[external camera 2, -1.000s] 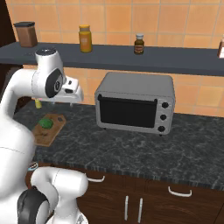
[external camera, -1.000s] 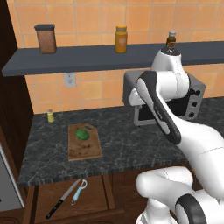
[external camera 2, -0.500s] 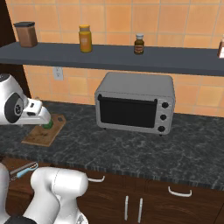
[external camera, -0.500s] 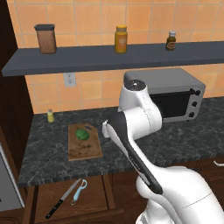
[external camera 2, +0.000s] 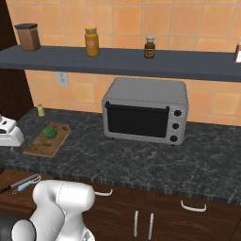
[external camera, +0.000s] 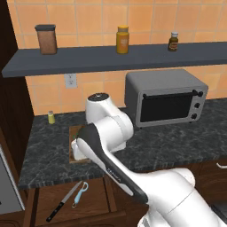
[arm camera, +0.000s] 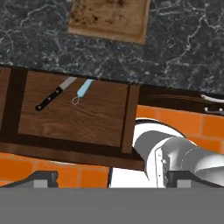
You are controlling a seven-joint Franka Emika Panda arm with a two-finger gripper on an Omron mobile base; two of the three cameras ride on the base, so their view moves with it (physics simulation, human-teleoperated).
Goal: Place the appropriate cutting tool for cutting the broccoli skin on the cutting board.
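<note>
In the open drawer [arm camera: 70, 116] below the cutting board [arm camera: 111, 18], the knife [arm camera: 54, 94] lies beside a blue peeler [arm camera: 82, 91]; broccoli [external camera 2: 49, 132] sits on the board. The gripper [arm camera: 111, 177] hangs above, jaws spread, empty.

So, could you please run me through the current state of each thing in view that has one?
Drawer: pulled open, holding the knife and peeler.
Knife: lying flat in the drawer, untouched.
Peeler: lying flat beside the knife, apart from it.
Cutting board: flat on the counter, no tool on it.
Broccoli: resting on the board.
Toaster oven: door closed.
Gripper: open, holding nothing.
</note>
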